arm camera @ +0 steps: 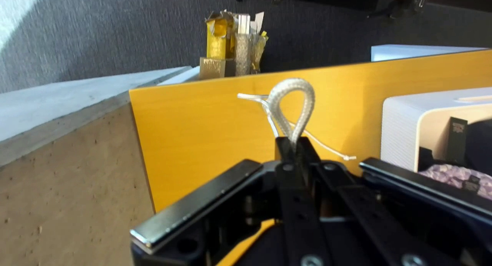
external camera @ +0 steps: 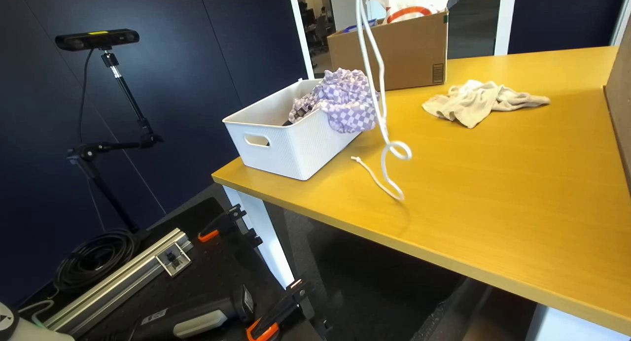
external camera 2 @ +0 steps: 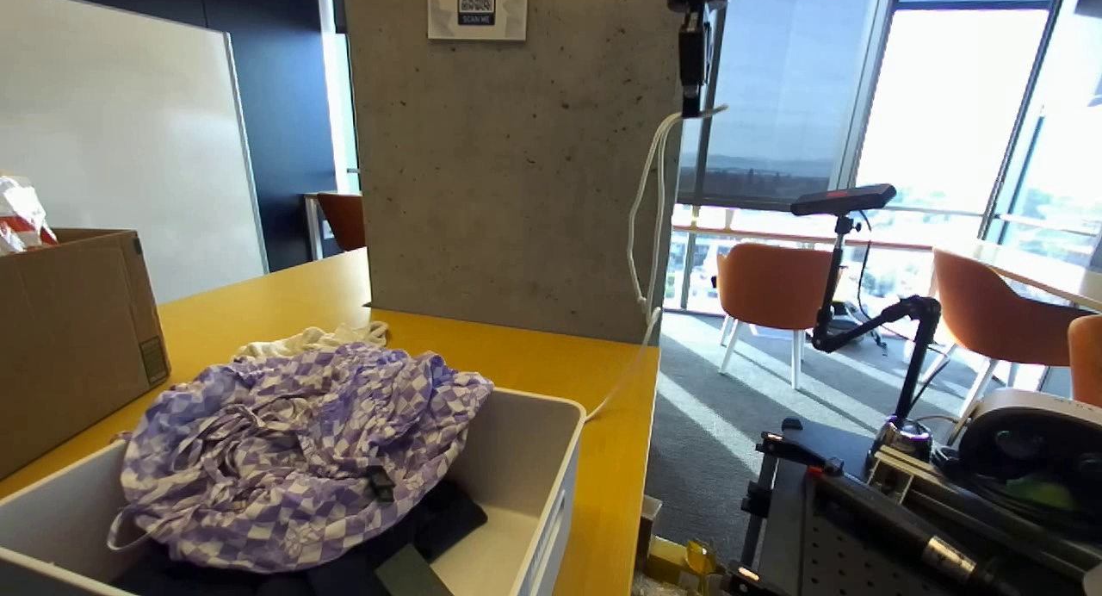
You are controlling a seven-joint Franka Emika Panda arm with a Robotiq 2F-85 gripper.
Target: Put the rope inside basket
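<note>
Rope (external camera: 383, 126) is in my gripper (arm camera: 295, 141), pinched between the fingertips, jaws nearly together. Small loop pokes out past the tips in the wrist view; the rest hangs down in both exterior views, two strands up top. Lower end is low over the table (external camera: 493, 193), can't tell if touching. It's outside the basket (external camera: 276, 153), near its wall. Purple checkered cloth (external camera: 347, 95) is in the basket, bulging over the rim.

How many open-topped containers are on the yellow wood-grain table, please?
2: the white rectangular plastic basket near a corner of the table, and the brown cardboard box behind it in an exterior view. Part of the table is hidden, so others may exist.
</note>
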